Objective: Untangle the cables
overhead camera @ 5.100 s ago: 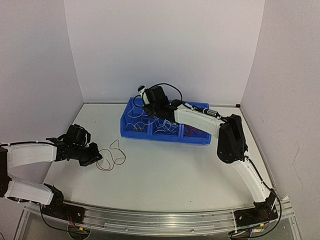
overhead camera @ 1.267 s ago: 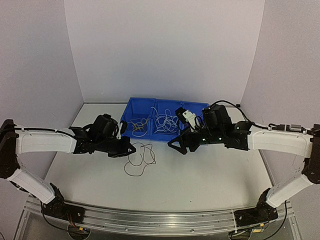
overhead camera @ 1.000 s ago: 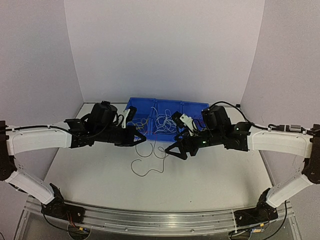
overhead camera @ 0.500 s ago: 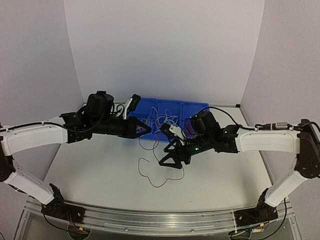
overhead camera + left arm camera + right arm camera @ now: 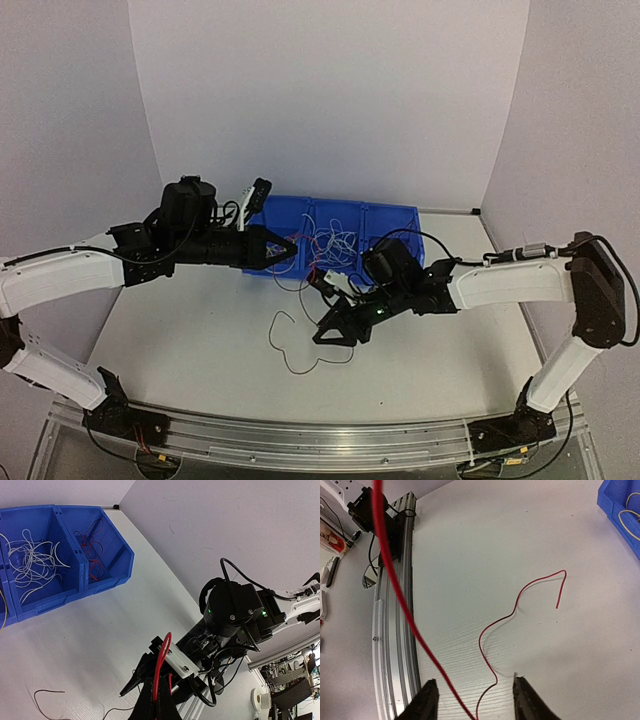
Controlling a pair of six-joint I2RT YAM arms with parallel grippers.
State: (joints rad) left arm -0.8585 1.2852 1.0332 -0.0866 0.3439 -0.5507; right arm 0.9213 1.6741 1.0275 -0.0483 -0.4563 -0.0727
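White table point(image 5: 180, 340), red cable point(image 5: 535, 582) between parted right jaws, left jaws pinching it

Two robot arms are in view, the left arm point(image 5: 60, 280) and the right arm point(image 5: 510, 285). One blue bin point(image 5: 400, 220), split into three compartments, sits on one table point(image 5: 200, 340). One red wire point(image 5: 517, 600) is outside the bin; the wires point(image 5: 30, 565) inside are too tangled to count.
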